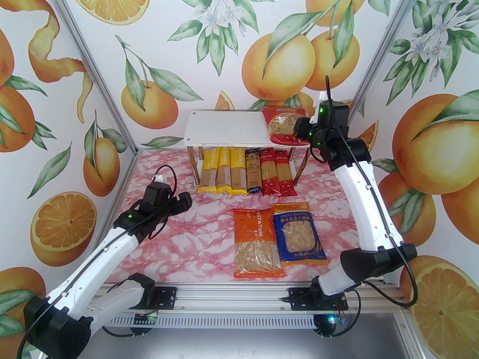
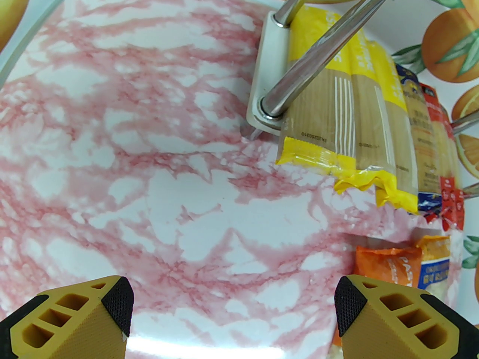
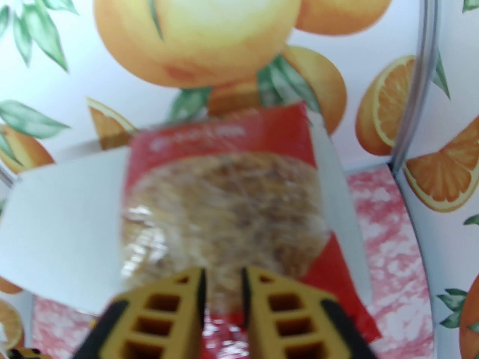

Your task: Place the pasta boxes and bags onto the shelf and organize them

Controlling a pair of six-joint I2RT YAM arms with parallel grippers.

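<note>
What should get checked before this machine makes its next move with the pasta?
1. Red bag lying on the shelf, top board: ok.
2. Right end effector, fingers nearly together at the red bag's near edge, gripping it or not: cannot tell.
3. Left end effector open and empty: ok.
4. Six spaghetti packs side by side on the lower board: ok.
5. Orange bag and blue bag shelved: not ok, both lie on the table.

The shelf's top board [image 1: 224, 125] is bare on its left; a red bag [image 1: 283, 125] fills the right end. Six spaghetti packs [image 1: 247, 170] crowd the lower tier between chrome legs [image 1: 193, 161].
</note>
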